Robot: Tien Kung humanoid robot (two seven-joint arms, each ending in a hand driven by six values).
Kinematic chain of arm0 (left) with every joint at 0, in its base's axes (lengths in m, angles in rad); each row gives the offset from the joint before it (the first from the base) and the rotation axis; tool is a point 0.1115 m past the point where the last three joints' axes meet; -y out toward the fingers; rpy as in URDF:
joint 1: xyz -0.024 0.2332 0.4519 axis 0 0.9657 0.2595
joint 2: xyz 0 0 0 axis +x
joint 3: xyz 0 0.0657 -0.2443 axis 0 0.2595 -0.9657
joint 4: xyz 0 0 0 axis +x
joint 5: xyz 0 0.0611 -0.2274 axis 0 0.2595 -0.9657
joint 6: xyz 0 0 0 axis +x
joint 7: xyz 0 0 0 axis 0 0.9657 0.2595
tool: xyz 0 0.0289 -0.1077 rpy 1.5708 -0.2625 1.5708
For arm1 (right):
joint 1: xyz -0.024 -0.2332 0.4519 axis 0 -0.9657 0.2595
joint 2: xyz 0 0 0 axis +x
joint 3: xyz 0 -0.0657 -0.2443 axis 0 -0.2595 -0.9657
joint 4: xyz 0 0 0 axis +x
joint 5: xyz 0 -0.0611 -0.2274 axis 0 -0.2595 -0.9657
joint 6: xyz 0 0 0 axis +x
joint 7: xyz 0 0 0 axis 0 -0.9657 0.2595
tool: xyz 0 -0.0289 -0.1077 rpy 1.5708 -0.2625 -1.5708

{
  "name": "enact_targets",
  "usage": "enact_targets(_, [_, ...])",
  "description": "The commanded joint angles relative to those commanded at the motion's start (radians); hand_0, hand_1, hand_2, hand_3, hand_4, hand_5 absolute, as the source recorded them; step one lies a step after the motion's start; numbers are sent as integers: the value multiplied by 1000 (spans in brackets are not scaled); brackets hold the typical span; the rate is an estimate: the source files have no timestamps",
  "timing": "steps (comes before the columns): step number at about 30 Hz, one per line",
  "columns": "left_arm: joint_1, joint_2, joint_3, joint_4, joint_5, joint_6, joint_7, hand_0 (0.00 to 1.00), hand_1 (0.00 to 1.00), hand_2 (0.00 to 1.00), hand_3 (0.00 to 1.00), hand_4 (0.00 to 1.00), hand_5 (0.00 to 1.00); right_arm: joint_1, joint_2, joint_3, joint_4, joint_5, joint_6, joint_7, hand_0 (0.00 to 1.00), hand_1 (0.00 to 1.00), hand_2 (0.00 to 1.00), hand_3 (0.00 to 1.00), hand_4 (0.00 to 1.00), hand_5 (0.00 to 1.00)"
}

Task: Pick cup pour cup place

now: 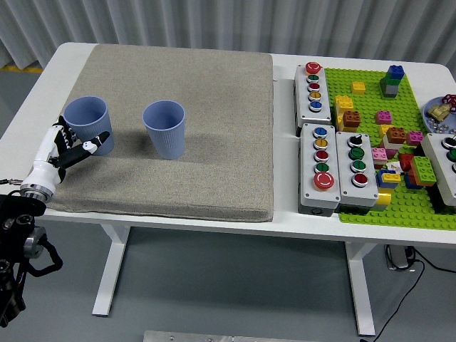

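Two blue cups stand upright on the grey mat (178, 57). The left cup (88, 122) is near the mat's left edge, the right cup (165, 128) about a hand's width to its right. My left hand (71, 146) sits at the mat's left edge, just in front of and beside the left cup's base. Its fingers (93, 141) are spread, with the tips close to the cup's lower wall but not wrapped around it. The cups look empty. My right hand is out of view.
Four grey button boxes (320, 167) stand right of the mat. A green baseplate (370, 206) with several loose bricks fills the table's right side. A small dish (440, 114) lies at the far right edge.
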Motion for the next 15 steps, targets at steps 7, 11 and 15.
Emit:
enact_targets(7, [-20, -6, -8, 27, 6, 0, 0, 897, 904, 998, 998, 959, 330, 2, 0, 1, 0, -1, 0, 0, 732, 696, 744, 600, 122, 256])
enact_targets(11, [-42, -11, -5, 50, 18, 0, 1, 897, 904, 998, 998, 959, 330, 6, -1, 0, 0, 1, 1, 0, 732, 696, 744, 600, 122, 256])
enact_targets(15, [-51, -20, -2, 63, 27, 0, 1, 897, 904, 998, 998, 961, 338, 8, -1, 2, 0, -1, 1, -1, 732, 696, 745, 600, 123, 257])
